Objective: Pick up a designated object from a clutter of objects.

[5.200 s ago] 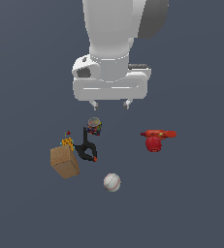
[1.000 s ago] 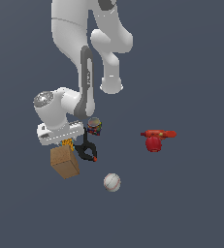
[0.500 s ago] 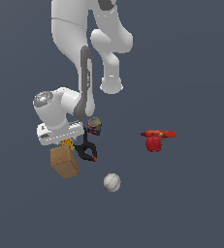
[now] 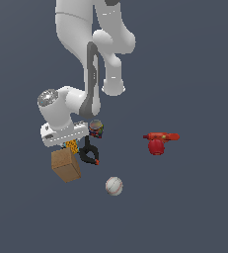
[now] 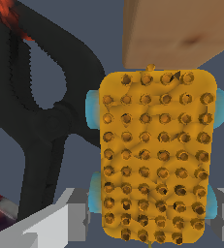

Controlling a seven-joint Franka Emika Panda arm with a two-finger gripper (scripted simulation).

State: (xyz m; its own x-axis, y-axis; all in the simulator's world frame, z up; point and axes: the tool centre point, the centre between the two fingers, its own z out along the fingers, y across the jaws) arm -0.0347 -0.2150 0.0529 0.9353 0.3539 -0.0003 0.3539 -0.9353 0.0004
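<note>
End effector (image 4: pixel 71 144) low over the orange brick (image 5: pixel 154 155), fingers closed on either side of it.

The brick lay between the brown box (image 4: pixel 66 164) and the black clamp (image 4: pixel 89 153), nearly touching both. Lifting could nudge the box or catch the clamp's handle, tilting the brick out of the grip. In the exterior view the arm hid most of the brick; the wrist view showed both fingertips against its teal side bits.

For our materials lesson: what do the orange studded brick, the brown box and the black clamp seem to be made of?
Orange studded brick: probably moulded plastic, with regular rows of studs and teal side bits. Brown box: looks like wood, matte tan with flat faces. Black clamp: seemingly hard plastic or coated metal, smooth uniform black. Being renders, these are guesses.
</note>
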